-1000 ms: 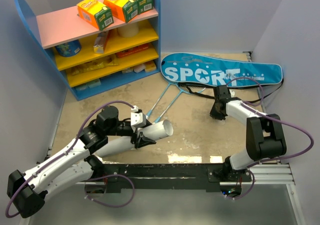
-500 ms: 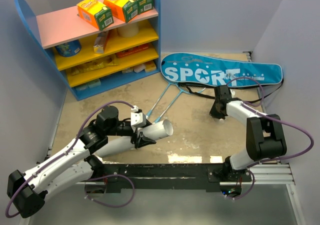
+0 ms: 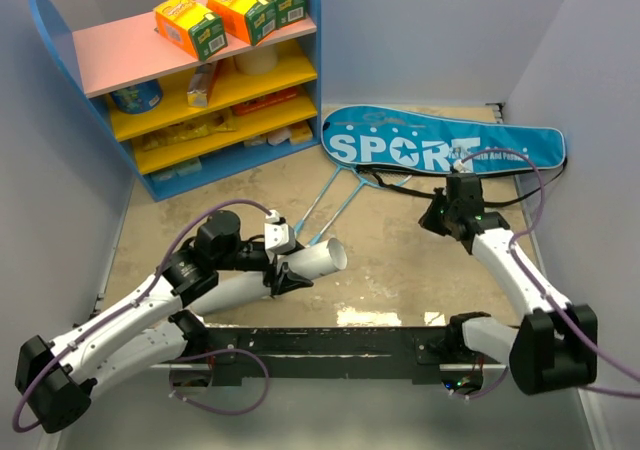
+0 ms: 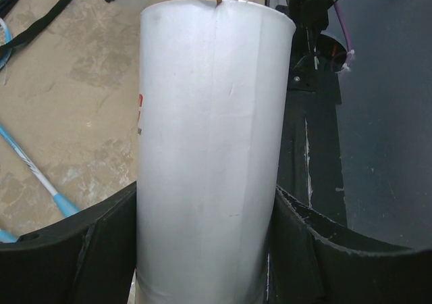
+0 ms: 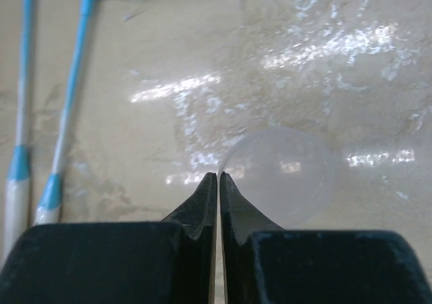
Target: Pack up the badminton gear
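Left gripper (image 3: 285, 267): jaws wide, clamped on white tube (image 4: 209, 148). Right gripper (image 5: 218, 177): jaws closed, tips at the rim of a clear lid (image 5: 283, 175), which only its wrist view shows; whether it is pinched is unclear. Blue bag (image 3: 440, 145): on the far side of the table (image 3: 380, 260), seen from the top view, its edge also in the left wrist view. Rackets (image 5: 19, 165): lying flat.

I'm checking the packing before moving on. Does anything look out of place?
Yes. A clear round lid sits at the jaw tips of the shut right gripper, apart from the white tube, which the left gripper holds lying sideways. Shafts and handles of the two rackets lie bare beside the SPORT bag.
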{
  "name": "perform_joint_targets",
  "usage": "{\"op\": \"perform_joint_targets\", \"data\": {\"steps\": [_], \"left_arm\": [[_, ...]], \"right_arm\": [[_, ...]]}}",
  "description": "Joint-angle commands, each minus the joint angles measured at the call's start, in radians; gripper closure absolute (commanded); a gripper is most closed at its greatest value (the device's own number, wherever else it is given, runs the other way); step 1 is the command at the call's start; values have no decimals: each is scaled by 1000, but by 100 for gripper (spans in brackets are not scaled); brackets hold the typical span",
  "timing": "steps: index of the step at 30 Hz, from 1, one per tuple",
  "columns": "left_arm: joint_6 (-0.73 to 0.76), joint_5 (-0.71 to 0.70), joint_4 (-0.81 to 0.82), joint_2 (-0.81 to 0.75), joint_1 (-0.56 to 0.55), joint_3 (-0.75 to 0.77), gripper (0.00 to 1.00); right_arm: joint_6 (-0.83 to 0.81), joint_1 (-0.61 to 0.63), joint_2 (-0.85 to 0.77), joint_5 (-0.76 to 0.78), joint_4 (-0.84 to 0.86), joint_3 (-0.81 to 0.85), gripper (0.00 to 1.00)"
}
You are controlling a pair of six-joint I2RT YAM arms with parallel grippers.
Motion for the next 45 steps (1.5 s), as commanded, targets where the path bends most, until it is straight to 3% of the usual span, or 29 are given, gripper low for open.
{"op": "perform_joint_targets", "data": {"steps": [1,9,18,25,45], "left_arm": [[0,6,24,13,-1,45,100],[6,30,26,50,-3,48,100],[6,61,41,60,-3,42,100],[5,69,44,60,-3,42,100],[5,90,52,42,-3,41,100]], "right_arm": [[-37,14,-149,-176,-75,40,96],[-47,33,-337,-469,-141,170,95],[25,105,-408,-785,-95,197,93],[131,318,-422,-764,40,164,94],[237,606,-393,-653,175,122,97]]}}
